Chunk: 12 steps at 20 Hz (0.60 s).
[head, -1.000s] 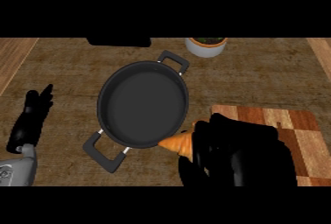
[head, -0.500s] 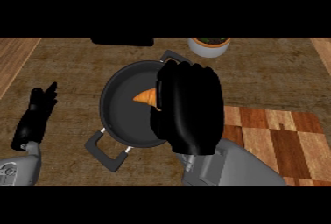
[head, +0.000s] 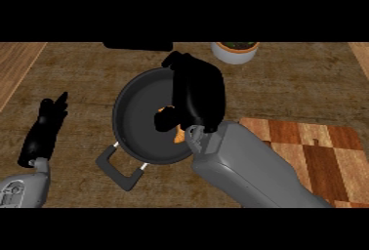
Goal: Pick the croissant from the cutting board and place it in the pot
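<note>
Right hand (head: 194,93) hung over the pot (head: 140,122), thumb and fingers spread open above the croissant (head: 175,134), which sat low inside it. Placing seemed under way; next, I judged, the hand needed moving away.

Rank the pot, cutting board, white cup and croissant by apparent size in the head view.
1. pot
2. cutting board, though partly hidden by the forearm and cut off by the frame, so unsure against the pot
3. white cup
4. croissant, mostly hidden under the right hand
</note>
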{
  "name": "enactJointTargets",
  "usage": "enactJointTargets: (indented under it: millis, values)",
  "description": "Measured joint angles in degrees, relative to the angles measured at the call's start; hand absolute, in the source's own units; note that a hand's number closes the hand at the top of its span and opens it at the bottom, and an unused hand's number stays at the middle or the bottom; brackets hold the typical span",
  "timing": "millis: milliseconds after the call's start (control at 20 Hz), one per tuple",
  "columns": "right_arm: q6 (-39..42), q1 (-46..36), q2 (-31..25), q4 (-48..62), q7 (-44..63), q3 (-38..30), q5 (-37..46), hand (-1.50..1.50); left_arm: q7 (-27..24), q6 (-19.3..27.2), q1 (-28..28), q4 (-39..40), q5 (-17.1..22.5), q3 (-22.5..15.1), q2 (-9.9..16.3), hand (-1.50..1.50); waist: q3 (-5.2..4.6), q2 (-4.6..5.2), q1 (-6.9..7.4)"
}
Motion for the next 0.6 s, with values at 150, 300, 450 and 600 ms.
enactJointTargets:
  millis: [150, 300, 450, 600]
  values:
    - [-8.3, 0.2, 0.0, 1.0, -1.8, -0.5, -0.9, -1.50, -0.4, -0.4, 0.5, 0.2, 0.3, 0.5, 0.6, 0.00, 0.03, -0.05, -0.13]
    - [-16.7, 0.3, 0.1, 1.5, -3.7, -2.0, -0.3, -1.50, -0.5, -0.4, 0.5, 0.3, 0.5, 1.0, 0.8, 0.00, 0.06, -0.14, -0.62]
    - [-24.3, 0.5, 0.1, 2.3, -5.0, -3.7, 1.3, -1.50, -0.9, -0.2, 1.5, 0.1, 0.6, 1.2, 0.6, 0.00, 0.07, -0.31, -1.21]
    - [-29.3, 2.7, 0.2, 0.9, -5.5, -4.8, 3.6, -1.50, -0.4, -0.3, 1.7, 0.1, 0.9, 2.0, 1.2, 0.00, 0.07, -0.56, -2.40]
